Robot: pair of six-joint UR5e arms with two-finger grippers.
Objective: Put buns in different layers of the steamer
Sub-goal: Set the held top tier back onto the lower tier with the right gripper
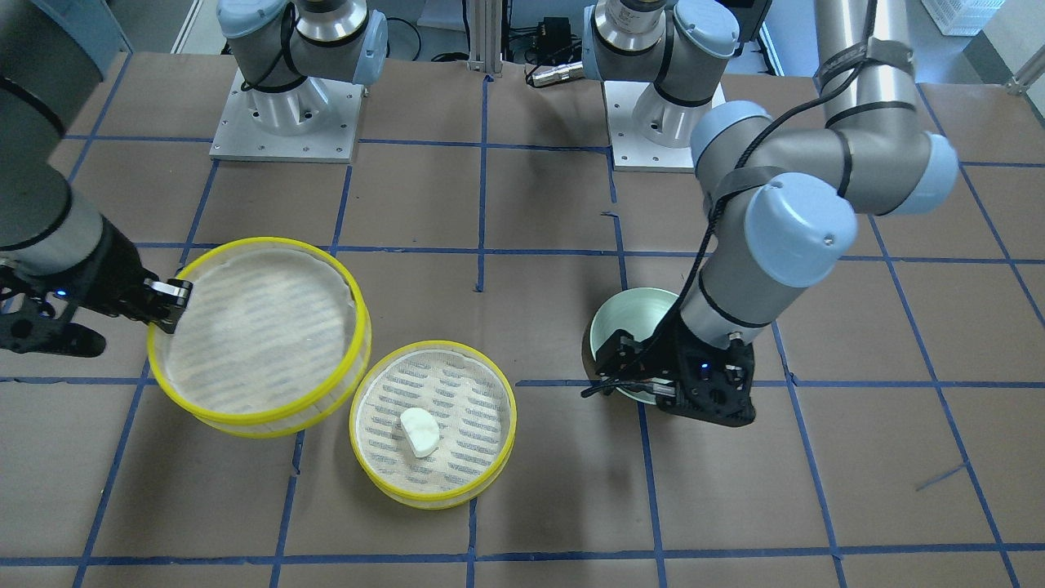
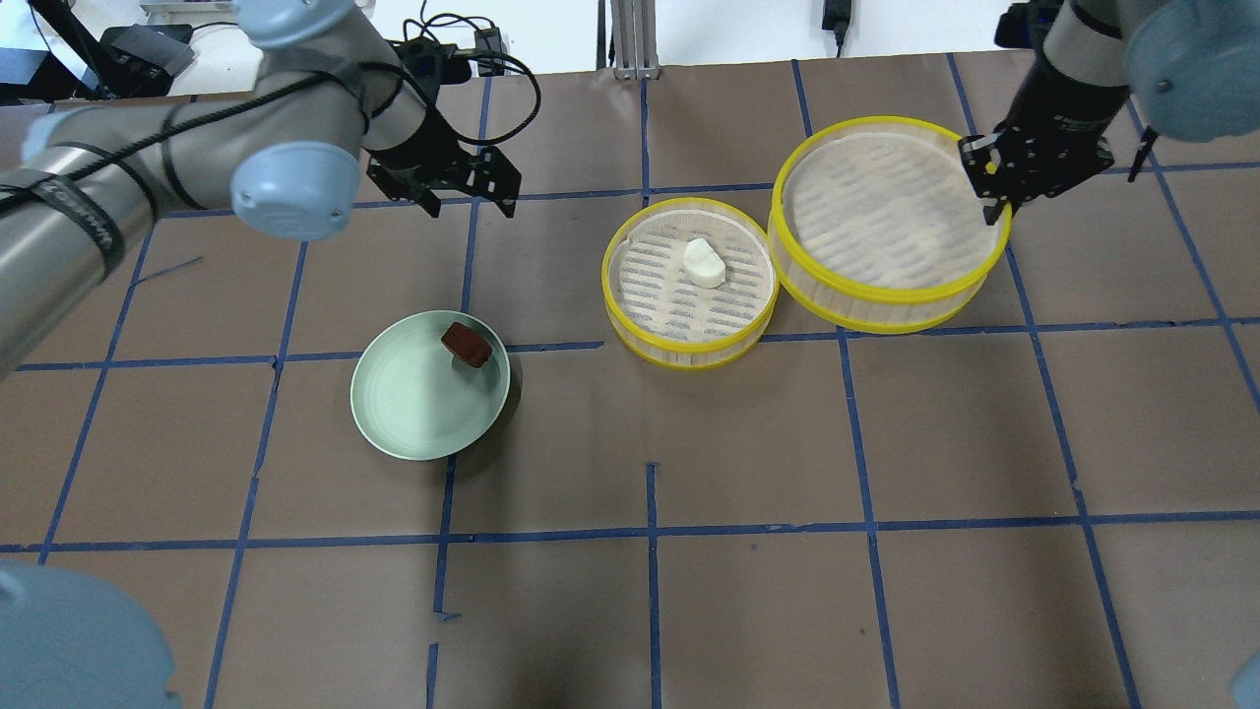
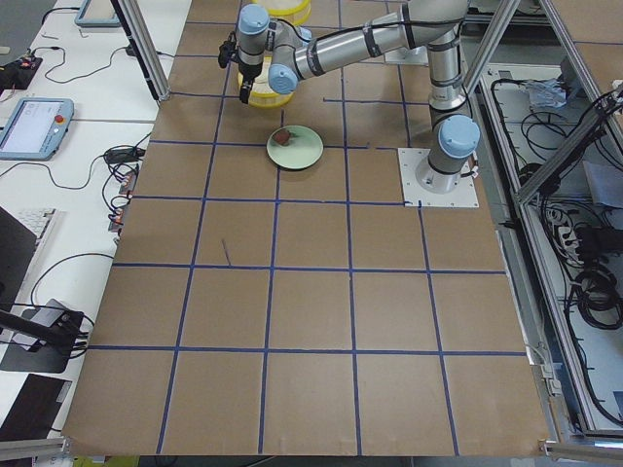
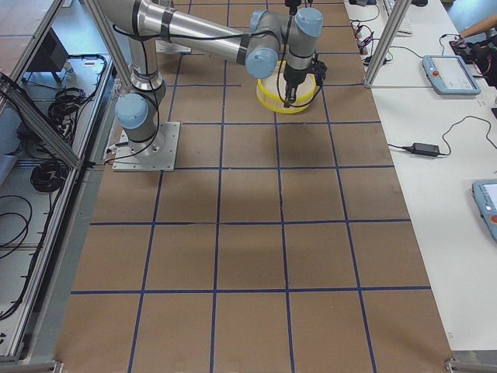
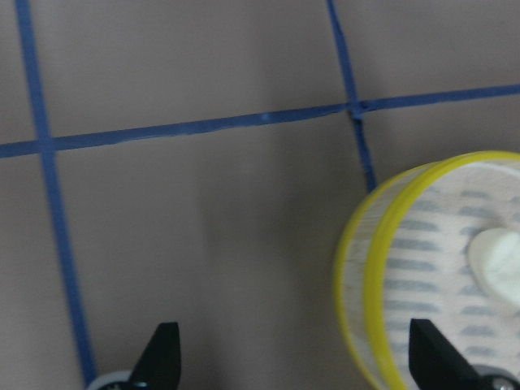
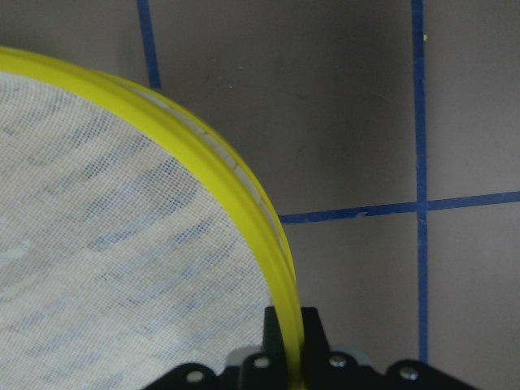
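Observation:
The white bun lies in the smaller-looking steamer layer, which sits on the table; it also shows in the front view. The dark reddish-brown bun lies at the edge of the pale green plate. My right gripper is shut on the yellow rim of the second, empty steamer layer. That layer looks raised, next to the first. My left gripper is open and empty, high above the table beyond the plate. Its fingertips frame bare table beside the layer with the white bun.
The table is brown with blue tape lines. The two arm bases stand at the robot's side. In the front view the left wrist covers part of the plate and hides the brown bun.

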